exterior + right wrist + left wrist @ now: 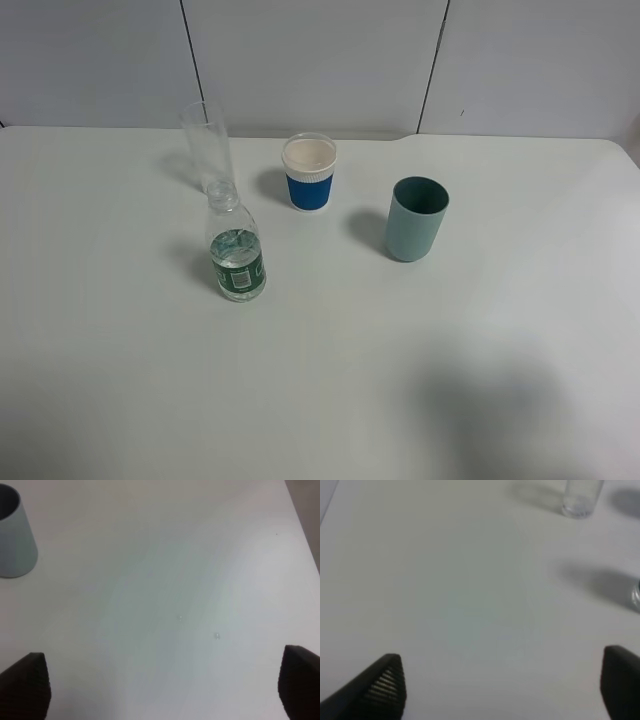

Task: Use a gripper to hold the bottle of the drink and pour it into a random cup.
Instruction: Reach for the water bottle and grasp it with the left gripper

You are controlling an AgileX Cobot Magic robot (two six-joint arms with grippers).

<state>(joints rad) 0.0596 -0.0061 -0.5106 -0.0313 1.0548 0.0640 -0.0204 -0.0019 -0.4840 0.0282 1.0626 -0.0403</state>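
Four vessels standing, nothing gripped

Four vessels stand upright on the white table (420, 400). The bottle (237, 258) is capless, green-labelled and partly filled with clear liquid. It stands on the left half, nearest the front edge. The glass (207, 145) stands just behind it. The bottle neck overlaps the glass base in the high view, but the left wrist view shows the two apart. A blue-sleeved paper cup (309, 172) stands right of the glass, and a teal cup (417, 218) further right, well apart.

Left tool (504, 680): jaws spread wide over bare table with nothing between them, bottle and glass ahead of it. Right tool (165, 685): jaws spread wide and empty, teal cup ahead and off to one side.
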